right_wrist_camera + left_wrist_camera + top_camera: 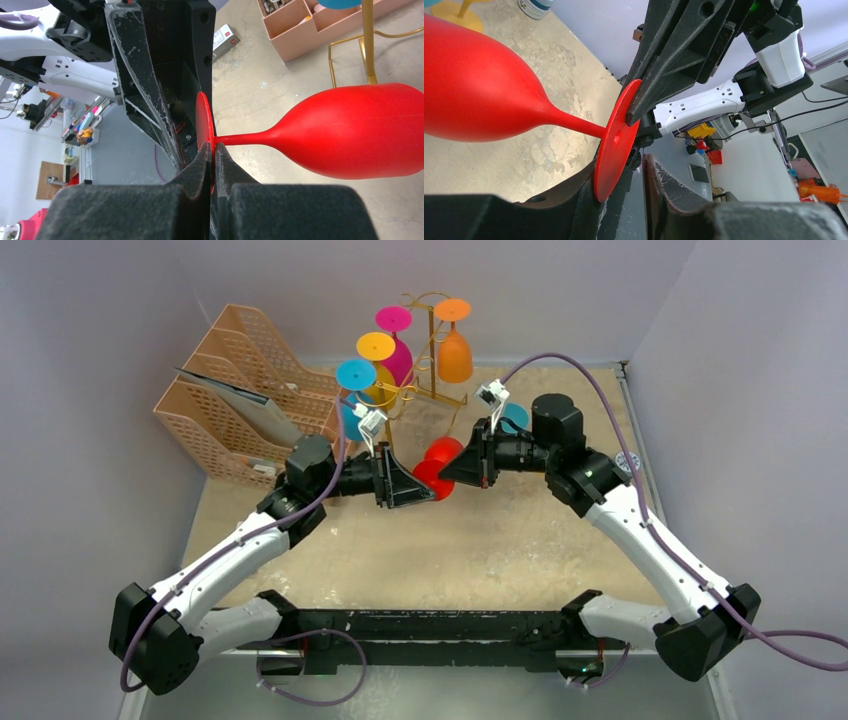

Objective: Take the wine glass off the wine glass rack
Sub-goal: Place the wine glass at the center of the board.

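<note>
The beige mottled surface [520, 550] carries all the items. The peach plastic lattice file organizer [235, 390] stands to the left of the tall gold wire wine glass rack [434, 345], which stands at the rear centre. Four coloured plastic glasses hang bowl-down from the rack hooks: orange [455, 355], magenta [398, 355], yellow [378, 380] and blue [352, 390].

The red plastic wine glass [445, 452] is off the rack. It is held upside down just in front of the rack base, between the two arms, with its bowl pointing down.

The right gripper [213, 150] is clenched on the rim of the red glass's round foot, with one finger on each face of the disc.

The left gripper [624, 170] is released. Its fingers stand apart on either side of the same foot, opposite the right gripper. The disc's edge lies against one finger [586, 205] and is clear of the other.
</note>
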`<state>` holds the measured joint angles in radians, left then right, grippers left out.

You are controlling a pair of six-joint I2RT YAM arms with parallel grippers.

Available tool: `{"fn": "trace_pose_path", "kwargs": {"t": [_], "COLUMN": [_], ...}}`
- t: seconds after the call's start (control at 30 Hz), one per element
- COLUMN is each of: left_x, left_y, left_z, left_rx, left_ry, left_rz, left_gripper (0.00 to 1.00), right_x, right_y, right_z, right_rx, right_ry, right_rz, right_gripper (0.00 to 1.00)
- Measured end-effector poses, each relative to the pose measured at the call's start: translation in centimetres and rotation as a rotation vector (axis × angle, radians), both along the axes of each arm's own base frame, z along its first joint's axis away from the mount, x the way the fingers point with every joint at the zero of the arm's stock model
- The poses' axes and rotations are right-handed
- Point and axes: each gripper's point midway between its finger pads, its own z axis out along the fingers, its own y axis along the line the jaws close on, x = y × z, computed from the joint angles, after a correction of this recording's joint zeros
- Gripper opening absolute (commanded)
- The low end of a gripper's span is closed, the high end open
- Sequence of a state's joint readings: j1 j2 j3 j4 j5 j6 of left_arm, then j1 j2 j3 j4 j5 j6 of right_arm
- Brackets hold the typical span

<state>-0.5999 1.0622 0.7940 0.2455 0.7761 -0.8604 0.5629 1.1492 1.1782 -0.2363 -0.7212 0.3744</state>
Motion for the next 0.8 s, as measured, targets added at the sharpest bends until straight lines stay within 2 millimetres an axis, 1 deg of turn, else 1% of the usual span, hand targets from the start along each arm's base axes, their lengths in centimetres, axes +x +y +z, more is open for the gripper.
{"fn": "trace_pose_path", "kwargs": {"t": [0.07, 0.17, 0.37, 0.47, 0.63, 0.7, 0.8], "left_x": [-0.17, -0.39, -0.23, -0.16, -0.24, -0.28, -0.18], "left_y": [-0.22, -0.39, -0.42, -0.37, -0.28, -0.24, -0.18], "left_z": [-0.13, -0.30, -0.57, -0.64, -0.48, -0.43, -0.34], "left_rx": [0.004, 0.008, 0.018, 0.022, 0.021, 0.021, 0.020], "left_ry": [-0.003, -0.002, 0.003, 0.004, -0.007, -0.014, -0.017], "left_rz": [-0.007, -0.014, -0.001, 0.006, 0.008, 0.009, 0.018], "left_gripper": [0.29, 0.24, 0.16, 0.14, 0.14, 0.17, 0.19], "right_x": [0.04, 0.05, -0.06, -0.08, -0.18, -0.28, -0.33], "right_y": [0.08, 0.14, 0.20, 0.20, 0.25, 0.27, 0.26], "right_z": [0.18, 0.24, 0.39, 0.41, 0.50, 0.54, 0.51], "right_rx": [0.008, 0.016, 0.024, 0.025, 0.029, 0.031, 0.030], "right_ry": [-0.002, -0.002, 0.001, 0.002, 0.001, 0.000, 0.000], "right_rz": [0.000, 0.000, 0.002, 0.002, 0.010, 0.016, 0.019], "right_gripper": [0.00, 0.00, 0.00, 0.00, 0.00, 0.00, 0.00]}}
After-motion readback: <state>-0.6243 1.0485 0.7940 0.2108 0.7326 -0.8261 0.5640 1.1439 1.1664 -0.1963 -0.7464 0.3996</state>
